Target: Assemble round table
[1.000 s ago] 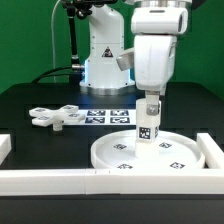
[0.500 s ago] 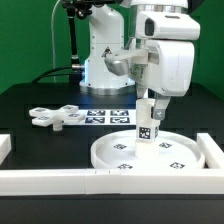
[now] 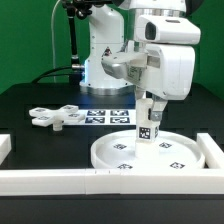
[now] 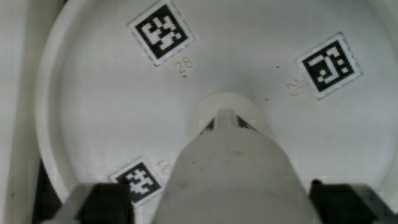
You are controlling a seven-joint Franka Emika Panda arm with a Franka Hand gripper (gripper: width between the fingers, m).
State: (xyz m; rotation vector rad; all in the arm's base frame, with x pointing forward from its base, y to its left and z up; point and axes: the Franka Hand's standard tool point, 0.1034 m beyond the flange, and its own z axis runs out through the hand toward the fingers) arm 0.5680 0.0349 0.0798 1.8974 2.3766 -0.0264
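The arm stands over the round disc (image 3: 165,155), and its fingers (image 3: 153,104) are closing around the top part of the cylindrical leg (image 3: 146,128). The leg stands nearly upright, with its lower end on the upper face of the disc, close to the middle. The disc lies flat on the black desk (image 3: 40,95), in the corner between the front border rail (image 3: 60,179) and the side rail (image 3: 213,154) on the exterior view's right. In the wrist view the leg (image 4: 231,165) goes down between the two dark fingers (image 4: 98,203) to the disc (image 4: 107,110), where square tags are seen around it. The cross base (image 3: 55,116) lies flat on the desk, well apart from the disc, toward the exterior view's left. Just beside it lies the marker board (image 3: 108,117), in front of the robot's base.
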